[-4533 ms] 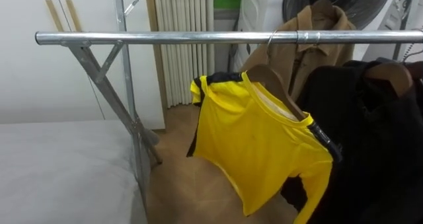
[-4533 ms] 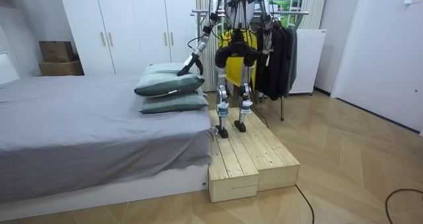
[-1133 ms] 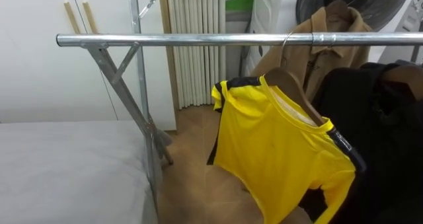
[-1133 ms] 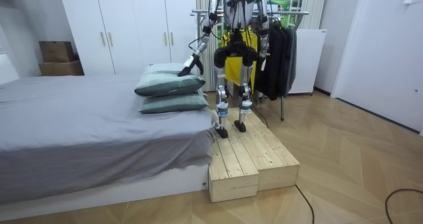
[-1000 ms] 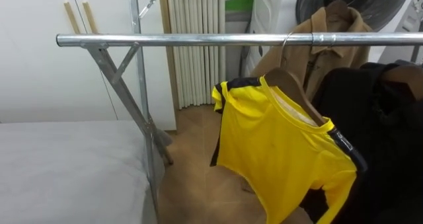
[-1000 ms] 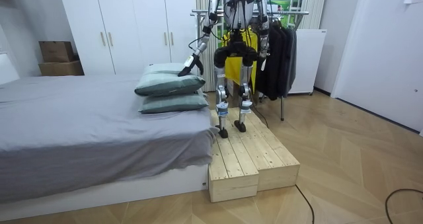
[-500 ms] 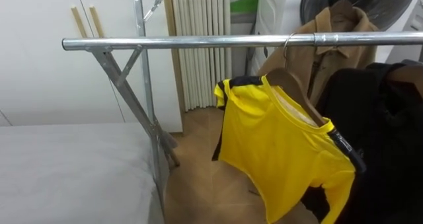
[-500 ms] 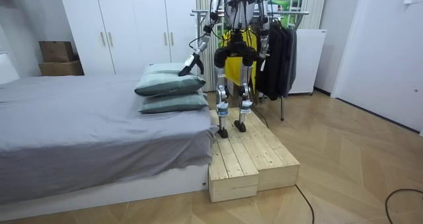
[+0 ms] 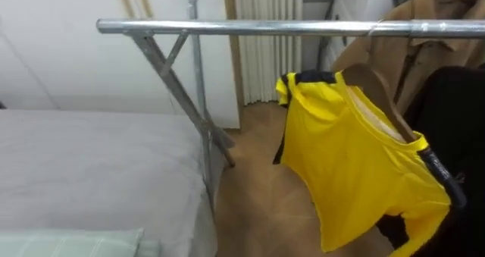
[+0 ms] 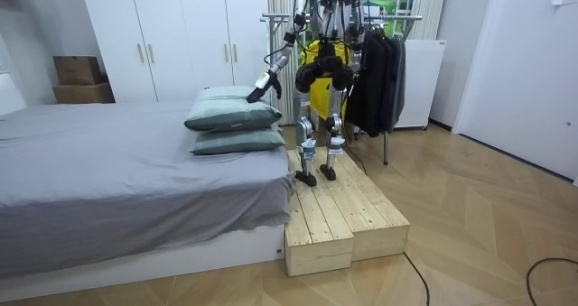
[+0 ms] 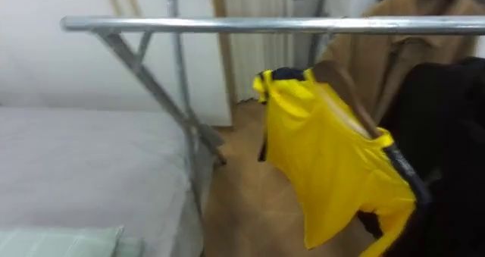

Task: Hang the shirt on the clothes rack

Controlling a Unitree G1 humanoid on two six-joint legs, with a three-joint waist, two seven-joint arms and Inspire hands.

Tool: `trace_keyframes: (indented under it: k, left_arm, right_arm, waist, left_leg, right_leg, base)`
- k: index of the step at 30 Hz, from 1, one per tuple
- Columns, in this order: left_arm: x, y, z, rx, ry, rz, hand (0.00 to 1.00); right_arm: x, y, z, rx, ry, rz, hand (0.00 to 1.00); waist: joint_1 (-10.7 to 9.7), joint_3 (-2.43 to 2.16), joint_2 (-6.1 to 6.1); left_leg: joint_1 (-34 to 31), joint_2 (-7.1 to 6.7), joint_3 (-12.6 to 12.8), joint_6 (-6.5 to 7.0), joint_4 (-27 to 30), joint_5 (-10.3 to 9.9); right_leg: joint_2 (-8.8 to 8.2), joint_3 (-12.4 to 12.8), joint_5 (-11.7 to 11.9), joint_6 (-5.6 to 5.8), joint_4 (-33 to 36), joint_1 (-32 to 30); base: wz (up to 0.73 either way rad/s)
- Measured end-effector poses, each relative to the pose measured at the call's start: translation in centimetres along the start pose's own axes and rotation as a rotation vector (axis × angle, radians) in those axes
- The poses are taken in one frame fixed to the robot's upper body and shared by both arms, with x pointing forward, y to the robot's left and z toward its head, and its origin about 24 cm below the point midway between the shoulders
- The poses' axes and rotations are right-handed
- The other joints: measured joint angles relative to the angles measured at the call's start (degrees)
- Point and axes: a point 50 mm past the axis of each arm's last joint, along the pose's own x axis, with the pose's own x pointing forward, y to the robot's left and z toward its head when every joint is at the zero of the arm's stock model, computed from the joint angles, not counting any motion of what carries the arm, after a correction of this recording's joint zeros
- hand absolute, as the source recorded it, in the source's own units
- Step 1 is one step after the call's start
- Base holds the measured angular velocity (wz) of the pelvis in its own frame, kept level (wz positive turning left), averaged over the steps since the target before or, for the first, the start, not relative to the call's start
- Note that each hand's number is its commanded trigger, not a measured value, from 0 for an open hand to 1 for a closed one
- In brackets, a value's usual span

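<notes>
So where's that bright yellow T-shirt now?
The yellow T-shirt hangs on a wooden hanger from the silver metal rail, right of centre in the left eye view, beside a tan jacket and black clothes.

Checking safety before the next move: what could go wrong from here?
1. The yellow shirt hangs skewed on its hanger, one side drooping low; a bump to the rail might slide it off.
2. The robot stands on a raised wooden platform beside the bed; a sidestep could miss the edge.
3. The left hand reaches out toward the pillows and might catch them in a turn.
</notes>
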Motion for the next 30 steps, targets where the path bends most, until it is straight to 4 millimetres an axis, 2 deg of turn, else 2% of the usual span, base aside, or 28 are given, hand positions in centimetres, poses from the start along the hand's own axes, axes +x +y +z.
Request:
trace_keyframes:
  k: [1,2,3,4,5,6,7,9,10,11,13,15,17,19,20,21,22,23,24,25,27,28,30]
  left_arm:
    - [0.0,-0.2,0.8,-0.007,-0.027,-0.01,0.0]
    - [0.0,-0.6,1.7,-0.01,-0.073,-0.035,0.0]
    - [-0.1,-0.9,2.0,0.004,-0.099,-0.061,0.0]
    - [-0.2,-1.1,2.1,0.006,-0.109,-0.075,0.0]
    - [-0.2,-1.3,2.5,0.006,-0.131,-0.094,0.0]
    - [-0.2,-1.4,2.9,0.002,-0.151,-0.112,0.0]
    - [-0.2,-1.5,3.2,-0.002,-0.161,-0.123,0.0]
    - [-0.3,-1.8,3.9,-0.009,-0.202,-0.165,0.0]
    - [-0.4,-1.9,4.0,-0.008,-0.214,-0.176,0.0]
    - [-0.5,-2.1,4.3,-0.004,-0.238,-0.192,0.0]
    - [-0.5,-2.2,4.4,-0.007,-0.248,-0.208,0.0]
    - [-0.7,-2.7,4.4,-0.018,-0.256,-0.221,0.0]
    - [-0.8,-3.1,3.9,-0.017,-0.234,-0.234,0.0]
    - [-0.7,-3.2,2.9,-0.008,-0.188,-0.237,0.0]
    - [-0.6,-3.0,2.0,-0.011,-0.15,-0.235,0.0]
    - [-0.6,-2.8,0.8,-0.002,-0.099,-0.231,0.0]
    - [-0.6,-2.7,0.4,0.002,-0.083,-0.229,0.0]
    - [-0.5,-2.4,0.2,0.005,-0.072,-0.223,0.0]
    - [-0.5,-2.1,0.2,0.007,-0.073,-0.218,0.0]
    - [-0.4,-2.1,0.1,0.008,-0.07,-0.215,0.0]
    - [-0.4,-2.0,-0.1,0.006,-0.061,-0.209,0.0]
    - [-0.4,-2.0,-0.1,0.005,-0.061,-0.209,0.0]
    - [-0.4,-1.8,-0.2,0.011,-0.058,-0.203,0.0]
  right_arm:
    - [0.0,0.0,0.0,0.002,-0.001,0.0,0.0]
    - [-0.1,-0.2,-0.3,-0.001,0.007,-0.003,0.0]
    - [-0.2,-0.4,-0.3,-0.004,0.007,-0.008,0.0]
    - [-0.2,-0.5,-0.4,0.004,0.009,-0.014,0.0]
    - [-0.3,-0.5,-0.7,0.014,0.021,-0.023,0.0]
    - [-0.3,-0.5,-0.9,0.027,0.033,-0.029,0.0]
    - [-0.3,-0.6,-1.0,0.033,0.036,-0.035,0.0]
    - [-0.5,-1.0,-1.2,0.04,0.042,-0.06,0.0]
    - [-0.5,-1.2,-1.2,0.041,0.042,-0.064,0.0]
    - [-0.6,-1.4,-1.1,0.04,0.042,-0.071,0.0]
    - [-0.6,-1.4,-1.2,0.041,0.049,-0.07,0.0]
    - [-0.6,-1.4,-1.1,0.051,0.06,-0.065,0.0]
    - [-0.6,-1.4,-1.3,0.06,0.066,-0.065,0.0]
    - [-0.6,-1.3,-1.3,0.061,0.071,-0.063,0.0]
    - [-0.5,-1.2,-1.4,0.052,0.074,-0.059,0.0]
    - [-0.6,-1.1,-1.9,0.054,0.083,-0.061,0.0]
    - [-0.7,-1.1,-2.4,0.056,0.093,-0.063,0.0]
    - [-0.9,-1.0,-3.4,0.071,0.115,-0.071,0.0]
    - [-0.9,-0.9,-3.6,0.102,0.111,-0.074,0.0]
    - [-0.9,-0.9,-3.5,0.104,0.107,-0.075,0.0]
    - [-0.8,-0.9,-3.3,0.094,0.097,-0.085,0.0]
    - [-0.8,-0.9,-3.3,0.091,0.095,-0.086,0.0]
    - [-0.7,-0.9,-3.0,0.068,0.09,-0.094,0.0]
  waist:
    - [0.0,-0.06,-0.41]
    - [0.0,0.08,-0.64]
    - [0.2,-0.14,-0.64]
    - [0.2,-0.36,-0.55]
    - [0.0,-0.63,-0.78]
    - [-0.1,-0.82,-1.12]
    - [-0.1,-0.82,-1.33]
    - [-0.1,-1.06,-1.85]
    - [0.0,-1.16,-1.92]
    - [0.5,-1.52,-1.93]
    - [1.8,-1.86,-2.58]
    - [2.1,-2.3,-3.61]
    - [2.8,-2.6,-4.21]
    - [3.3,-2.68,-4.2]
    - [3.0,-2.55,-4.43]
    - [2.2,-2.47,-4.64]
    - [1.6,-2.46,-4.9]
    - [1.0,-2.26,-5.6]
    - [0.9,-1.97,-5.9]
    - [1.0,-1.96,-5.89]
    - [1.3,-1.89,-5.7]
    - [1.4,-1.86,-5.7]
    - [1.5,-1.77,-5.6]
  left_leg:
    - [-0.3,0.11,1.8,0.09,-0.2,0.7]
    - [-1.0,1.19,6.3,0.44,2.3,0.3]
    - [-1.0,2.79,9.7,0.69,7.1,-2.2]
    - [-0.6,3.76,11.0,0.71,9.6,-3.6]
    - [0.9,5.65,13.9,0.53,13.0,-5.6]
    - [2.8,6.82,16.2,-0.11,14.9,-6.8]
    - [3.9,7.19,16.6,-0.68,15.3,-7.2]
    - [8.4,7.83,18.0,-1.21,14.1,-8.6]
    - [9.3,7.63,18.2,-1.4,13.0,-8.8]
    - [10.7,7.27,19.4,-2.21,9.8,-9.3]
    - [11.5,6.47,20.8,-2.65,6.3,-9.4]
    - [11.5,5.85,20.1,-3.21,4.3,-9.1]
    - [11.6,5.57,19.2,-3.32,3.1,-9.0]
    - [11.3,5.17,17.3,-2.67,2.5,-9.4]
    - [11.1,4.61,15.3,-2.16,2.2,-9.3]
    - [10.6,4.09,12.5,-1.48,2.0,-9.0]
    - [10.3,3.7,10.6,-1.05,2.0,-8.8]
    - [9.5,2.8,7.2,-0.18,2.0,-8.4]
    - [8.9,1.97,4.2,0.49,2.1,-8.0]
    - [8.6,1.54,2.8,0.75,2.1,-7.9]
    - [8.0,0.05,-1.7,1.78,2.3,-7.7]
    - [7.9,-0.47,-2.8,2.02,2.3,-7.6]
    - [7.7,-1.83,-6.3,2.86,2.3,-7.3]
  right_leg:
    - [-0.55,-1.8,-0.2,-0.2,-0.3,0.1]
    - [-1.42,-5.2,-1.1,-0.63,-0.1,0.5]
    - [-1.96,-8.3,-2.4,-0.37,0.8,0.9]
    - [-2.15,-10.0,-3.1,-0.22,1.3,1.3]
    - [-3.05,-13.3,-4.1,-0.45,3.1,1.6]
    - [-3.95,-16.8,-5.2,-0.15,4.6,2.0]
    - [-4.36,-18.7,-5.7,-0.08,5.1,2.4]
    - [-5.64,-25.3,-7.1,0.65,6.6,4.2]
    - [-5.83,-26.4,-7.4,1.01,6.9,4.4]
    - [-6.01,-28.9,-7.7,1.37,7.3,4.9]
    - [-6.86,-31.8,-8.1,1.48,8.4,5.3]
    - [-7.82,-35.7,-8.0,2.12,8.6,7.0]
    - [-8.52,-37.8,-7.7,2.73,8.8,8.0]
    - [-8.86,-39.3,-7.1,3.48,8.7,8.8]
    - [-9.3,-40.4,-6.8,3.89,8.9,9.5]
    - [-9.64,-39.5,-6.3,4.59,9.3,10.3]
    - [-9.73,-37.1,-6.0,5.06,9.2,10.5]
    - [-9.62,-30.6,-5.3,6.12,8.5,10.8]
    - [-9.54,-25.9,-4.8,6.62,8.6,10.9]
    - [-9.34,-24.1,-4.5,6.85,8.7,10.9]
    - [-9.33,-18.6,-3.7,7.81,8.8,11.7]
    - [-9.36,-17.3,-3.6,7.88,8.6,11.9]
    - [-9.32,-12.7,-3.3,8.5,7.8,12.7]
  base:
    - [1.51]
    - [1.45]
    - [1.42]
    - [1.48]
    - [1.54]
    - [1.59]
    - [1.57]
    - [1.53]
    - [1.38]
    - [1.1]
    - [0.86]
    - [0.84]
    - [0.67]
    - [0.62]
    - [0.84]
    - [1.09]
    - [1.56]
    - [1.67]
    - [1.52]
    - [1.24]
    - [1.05]
    - [0.91]
    - [0.78]
